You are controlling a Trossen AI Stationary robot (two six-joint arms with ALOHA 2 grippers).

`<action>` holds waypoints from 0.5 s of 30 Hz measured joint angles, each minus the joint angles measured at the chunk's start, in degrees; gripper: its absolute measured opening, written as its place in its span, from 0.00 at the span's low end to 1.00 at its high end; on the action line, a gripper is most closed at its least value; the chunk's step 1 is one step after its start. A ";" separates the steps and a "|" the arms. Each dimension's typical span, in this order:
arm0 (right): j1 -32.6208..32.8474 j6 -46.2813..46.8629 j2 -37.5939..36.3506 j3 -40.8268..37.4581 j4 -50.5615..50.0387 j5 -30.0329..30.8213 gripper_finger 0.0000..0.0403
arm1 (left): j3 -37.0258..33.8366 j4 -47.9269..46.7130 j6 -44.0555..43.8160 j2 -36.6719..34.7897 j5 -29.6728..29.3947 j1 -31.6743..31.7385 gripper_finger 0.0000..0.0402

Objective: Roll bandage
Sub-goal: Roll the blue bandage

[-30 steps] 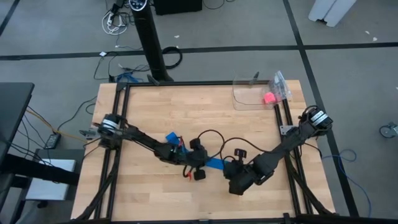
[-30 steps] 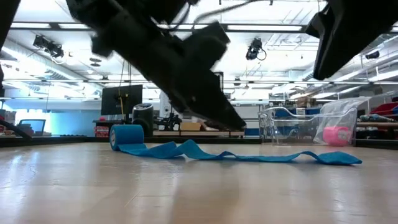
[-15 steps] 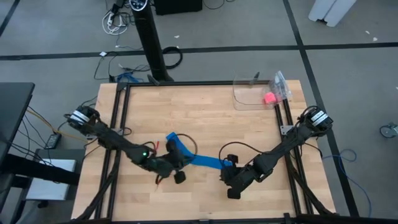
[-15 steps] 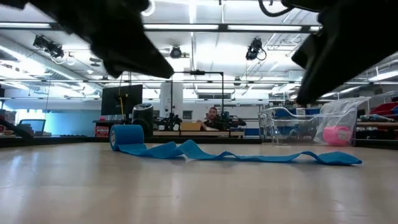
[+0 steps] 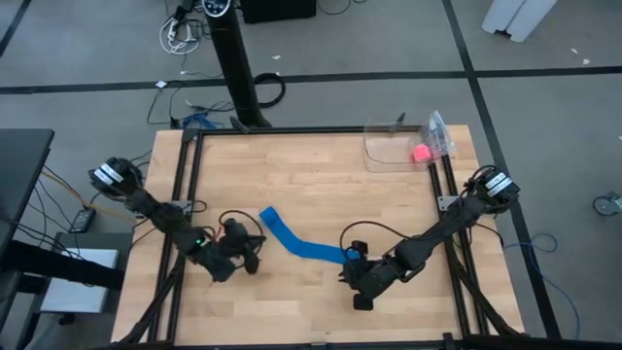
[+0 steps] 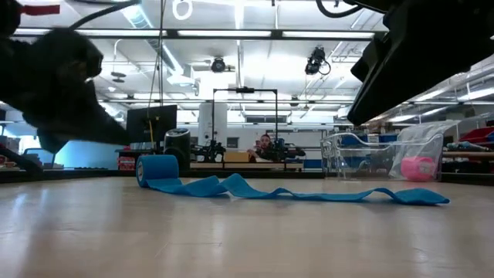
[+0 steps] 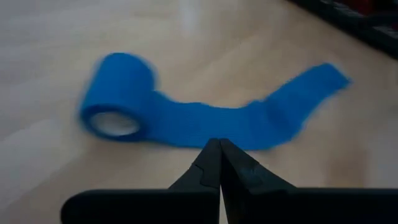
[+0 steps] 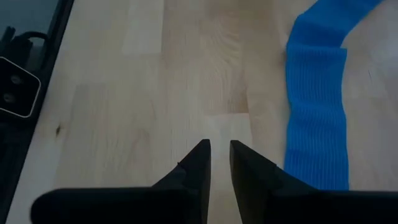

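The bright blue bandage (image 5: pixel 306 243) lies flat on the wooden table. Its small hollow coil (image 7: pixel 118 93) is at the far-left end and its long strip (image 6: pixel 309 193) runs out toward the right. My left gripper (image 7: pixel 219 142) is shut and empty. It hovers to the left of the coil, pointing at the strip, and also shows in the high view (image 5: pixel 249 261). My right gripper (image 8: pixel 219 144) is open by a narrow gap and empty. It stands over bare table beside the strip's free end (image 8: pixel 317 124), and also shows in the high view (image 5: pixel 357 292).
A clear plastic container (image 5: pixel 394 146) with a small pink roll (image 5: pixel 421 153) stands at the table's far right corner. Black frame rails (image 5: pixel 185 194) run along the table's edges. Bare wood lies around the bandage.
My left gripper has drawn back from over the strip's middle toward the table's left edge, leaving the strip's middle uncovered. My right gripper has shifted a little toward the left. The bandage lies where it was.
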 joint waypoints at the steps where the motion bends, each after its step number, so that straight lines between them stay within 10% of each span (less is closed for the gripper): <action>1: 0.00 0.01 0.00 0.00 0.05 0.00 0.15 | -0.01 -1.93 -2.34 0.16 -0.65 0.02 0.01; 15: 0.00 -1.35 0.00 0.00 2.34 -0.01 0.15 | -0.05 -5.92 -13.48 0.88 -2.17 3.93 0.17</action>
